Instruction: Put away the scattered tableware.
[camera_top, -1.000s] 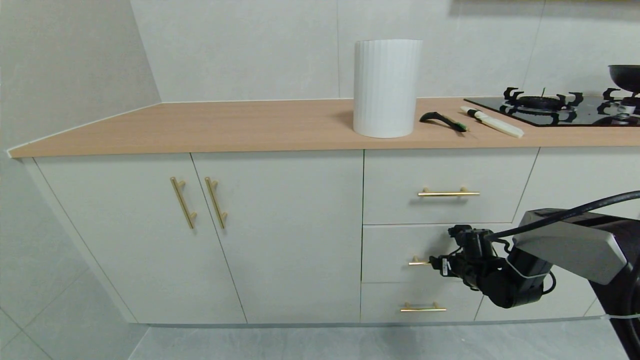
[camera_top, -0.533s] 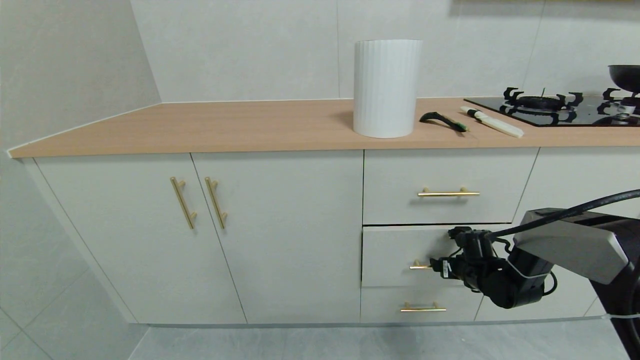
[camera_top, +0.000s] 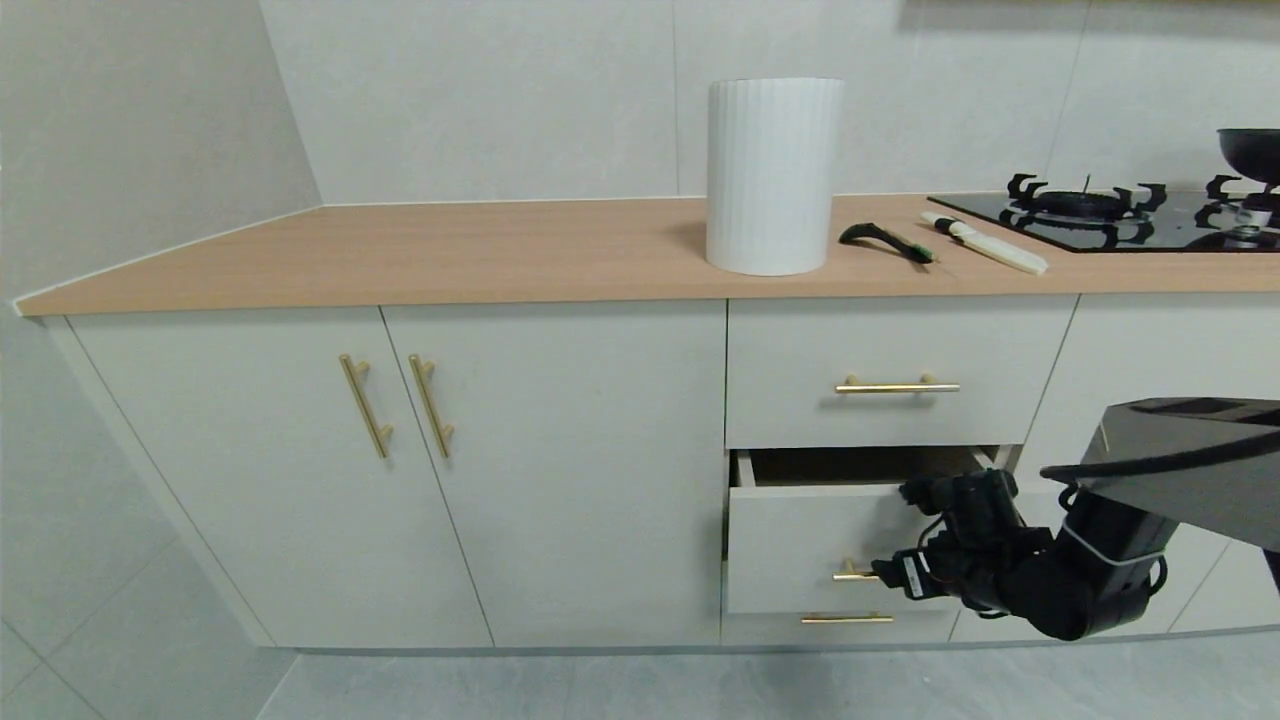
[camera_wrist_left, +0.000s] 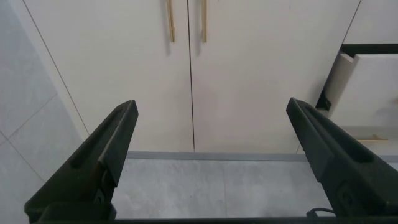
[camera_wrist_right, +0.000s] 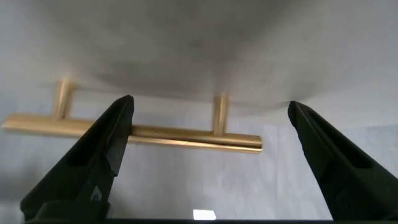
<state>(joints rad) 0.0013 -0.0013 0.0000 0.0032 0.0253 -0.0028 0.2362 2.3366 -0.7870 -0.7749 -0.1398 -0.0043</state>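
On the wooden counter (camera_top: 450, 250) lie a black utensil with a green tip (camera_top: 885, 240) and a white knife (camera_top: 985, 243), between a tall white ribbed container (camera_top: 770, 175) and the hob. Below them the middle drawer (camera_top: 800, 540) stands partly pulled out. My right gripper (camera_top: 885, 572) is at that drawer's gold handle (camera_top: 850, 574). In the right wrist view its fingers (camera_wrist_right: 106, 155) stand wide apart, with the handle (camera_wrist_right: 161, 132) running across between them. My left gripper (camera_wrist_left: 211, 162) hangs open low over the floor, facing the cupboard doors (camera_wrist_left: 186, 62).
A black gas hob (camera_top: 1110, 215) with a dark pan (camera_top: 1250, 150) sits at the counter's right end. The top drawer (camera_top: 890, 370) and bottom drawer (camera_top: 840, 625) are closed. Two closed cupboard doors (camera_top: 400, 460) with gold handles stand to the left, above a grey tiled floor.
The middle drawer has slid out from closed to partly open. My right gripper moved back with its handle.
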